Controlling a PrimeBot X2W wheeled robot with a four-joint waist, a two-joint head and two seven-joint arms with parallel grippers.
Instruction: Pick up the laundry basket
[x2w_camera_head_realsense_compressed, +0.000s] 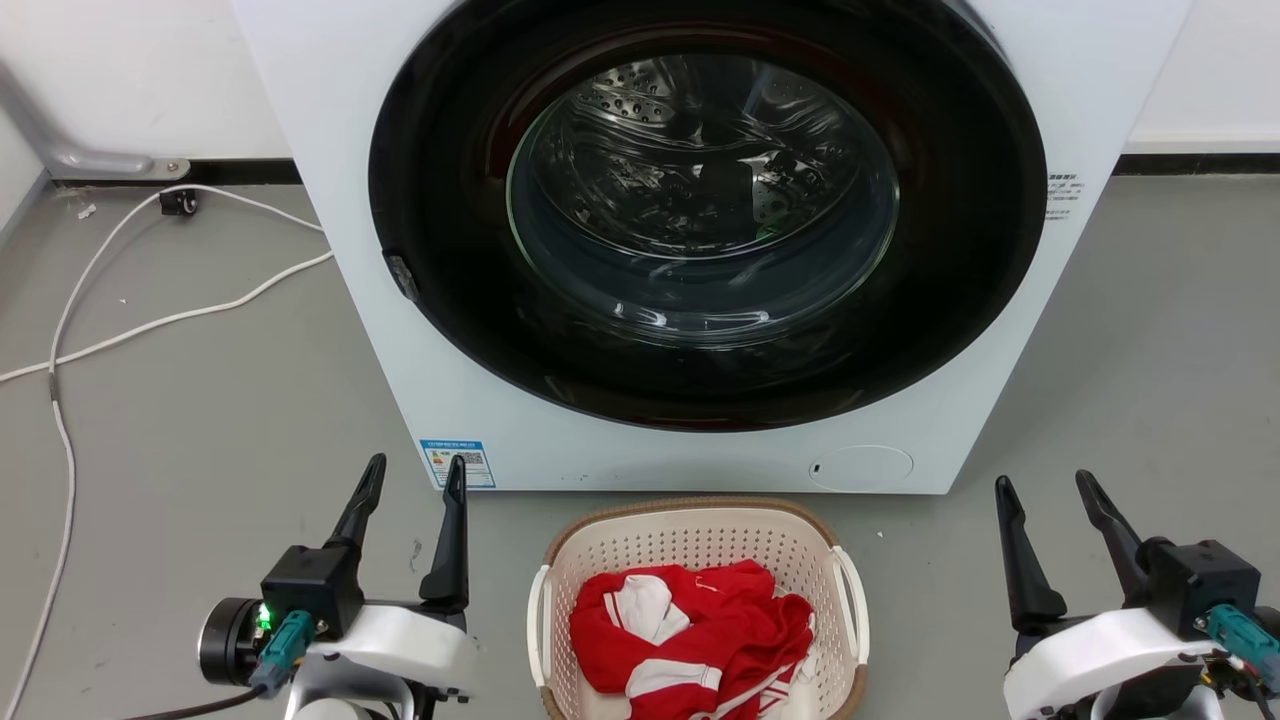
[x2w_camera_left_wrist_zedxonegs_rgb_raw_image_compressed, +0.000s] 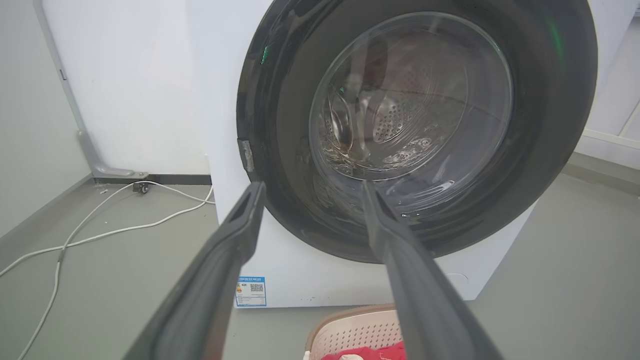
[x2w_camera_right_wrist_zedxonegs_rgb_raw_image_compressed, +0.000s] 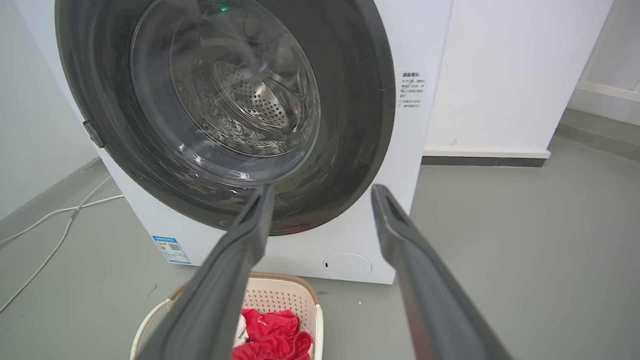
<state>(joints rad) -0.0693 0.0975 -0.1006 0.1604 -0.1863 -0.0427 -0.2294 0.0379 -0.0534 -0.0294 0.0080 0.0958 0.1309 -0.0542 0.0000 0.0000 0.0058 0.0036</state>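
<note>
Head cam: laundry basket sits on the grey floor at 6 o'clock, far rim just short of the washing machine. My left gripper at 7 and right gripper at 5 flank it, fingers spread, holding nothing. Left wrist: basket at 5. Right wrist: basket at 7.
</note>
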